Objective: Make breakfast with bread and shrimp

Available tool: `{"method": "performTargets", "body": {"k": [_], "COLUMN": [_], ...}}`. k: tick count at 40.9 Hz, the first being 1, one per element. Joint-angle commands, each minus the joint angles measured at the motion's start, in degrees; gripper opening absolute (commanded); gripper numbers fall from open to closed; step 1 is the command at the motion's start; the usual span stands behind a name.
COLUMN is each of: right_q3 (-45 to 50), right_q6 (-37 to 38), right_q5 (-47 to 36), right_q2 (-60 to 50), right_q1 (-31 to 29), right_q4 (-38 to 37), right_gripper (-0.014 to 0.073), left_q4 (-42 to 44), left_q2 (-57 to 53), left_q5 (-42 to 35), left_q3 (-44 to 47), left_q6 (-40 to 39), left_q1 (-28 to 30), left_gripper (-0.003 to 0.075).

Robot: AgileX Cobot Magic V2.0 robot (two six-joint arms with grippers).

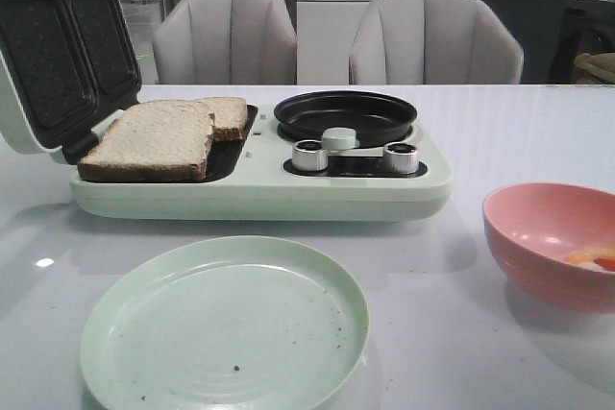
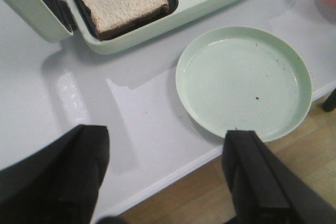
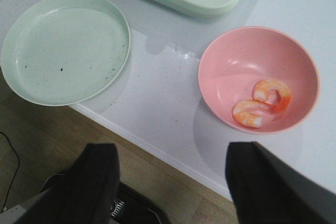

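Little of the task appeared done. The bread (image 1: 154,138) lay in the open sandwich maker (image 1: 259,189), the shrimp (image 3: 262,103) in the pink bowl (image 3: 231,61); the green plate (image 1: 125,352) on the desk (image 1: 432,333) was bare. Both the left tool (image 2: 165,177) and the right tool (image 3: 170,182) were held wide open, empty, at the desk's near edge.

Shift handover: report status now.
Left gripper and right gripper open, empty. Bread in open sandwich maker. Shrimp in pink bowl. Nothing blocking.

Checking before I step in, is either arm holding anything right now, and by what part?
Nothing is held. Both the left gripper and right gripper are open and empty.
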Motion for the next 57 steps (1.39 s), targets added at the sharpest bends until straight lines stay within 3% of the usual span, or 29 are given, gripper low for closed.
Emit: {"method": "performTargets", "body": {"k": [1,9,12,23,29,37,47,53,57], "right_q3": [-1.4,-1.4,-1.4,-1.4,-1.4,-1.4,-1.4,-1.4,-1.4], "right_q6": [0.0,0.0,0.0,0.0,0.0,0.0,0.0,0.0,0.0], "right_q5": [-3.3,-3.3,-3.3,-3.3,-3.3,-3.3,-3.3,-3.3,-3.3], "right_q2": [-0.2,-0.2,-0.2,-0.2,-0.2,-0.2,-0.2,-0.2,-0.2], "right_q1": [0.0,0.0,0.0,0.0,0.0,0.0,0.0,0.0,0.0], "right_q4": [0.0,0.0,0.0,0.0,0.0,0.0,0.0,0.0,0.0], "right_gripper": [0.0540,0.0540,0.0540,0.0540,0.0540,0.0540,0.0540,0.0540,0.0540], "left_q4": [0.1,1.6,3.8,10.5,12.7,9.8,-13.2,-24.9,-30.0], "left_q2": [0.1,0.7,2.7,16.3,25.3,37.1,49.0,53.8,56.3], "left_q5": [-5.5,-7.3,-6.1,-3.1,-2.2,0.1,-0.4,-2.3,-4.2], "left_q3": [-1.6,-1.6,-1.8,-2.6,-6.8,-15.8,-26.7,-32.7,-36.3], "left_q6": [0.0,0.0,0.0,-1.1,-4.1,-0.8,15.8,19.9,20.0], "left_q1": [-0.2,-0.2,-0.2,-0.1,1.7,15.1,35.6,45.4,48.7], "left_gripper": [0.0510,0.0493,0.0433,0.0101,0.0100,0.0102,0.0102,0.0102,0.0102]}}
